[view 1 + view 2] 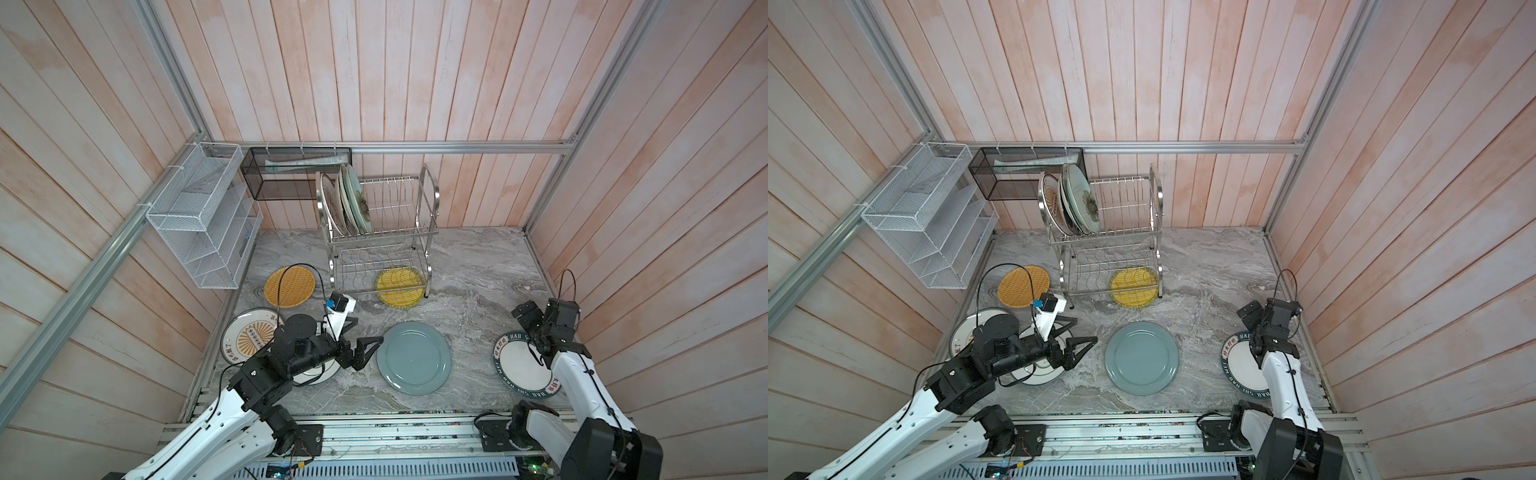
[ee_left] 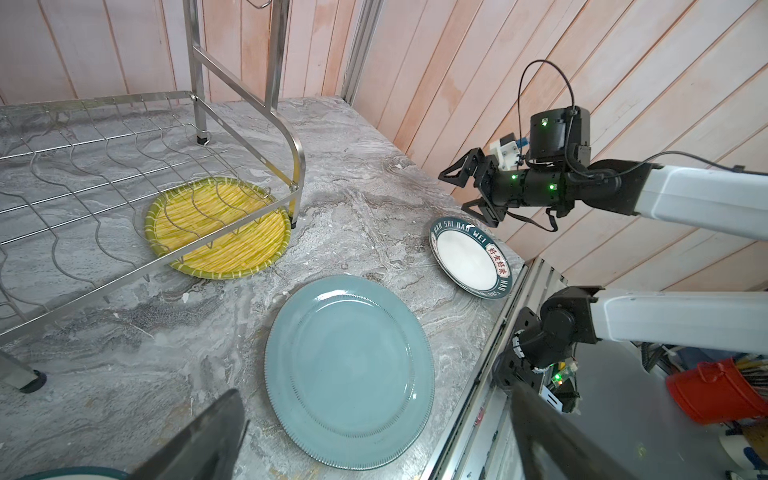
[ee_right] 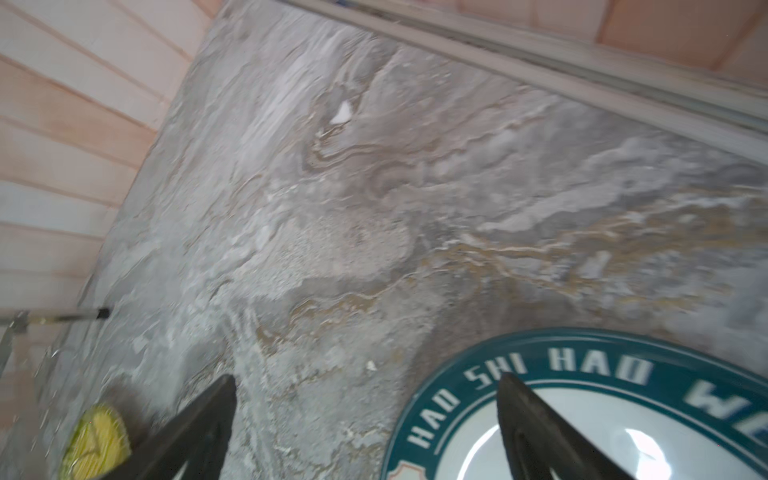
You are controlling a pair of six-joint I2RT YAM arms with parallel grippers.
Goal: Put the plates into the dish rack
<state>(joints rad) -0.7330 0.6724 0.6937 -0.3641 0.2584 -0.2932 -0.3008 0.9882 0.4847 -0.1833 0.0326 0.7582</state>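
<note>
Plainly, both claws are empty. The left claw (image 1: 365, 332) hangs spread wide, well above the counter (image 1: 478, 266), just beside the grey-blue plate (image 1: 413, 358) and turned toward its rim. The right claw (image 2: 453, 190) is also spread and grips nothing, poised over the edge of the teal-rimmed plate (image 3: 582, 365).

I judge this to be the reach for another plate, most likely the teal-rimmed one. It lies flat on smooth stone, so one jaw must get under the lip before closing. The plate then has to be tipped on edge for a free slot.

The rack (image 1: 432, 195) stands at the back. A few plates (image 1: 351, 203) are upright at the left end of its top tier, and the other slots are bare. A yellow woven plate (image 1: 401, 286) lies partly under the lower tier, an orange woven plate (image 1: 289, 286) is to the left of the rack, and a sunburst plate (image 1: 245, 336) is near the left arm.

The counter is grey marble, walled in by pale pink boards (image 1: 374, 62).
</note>
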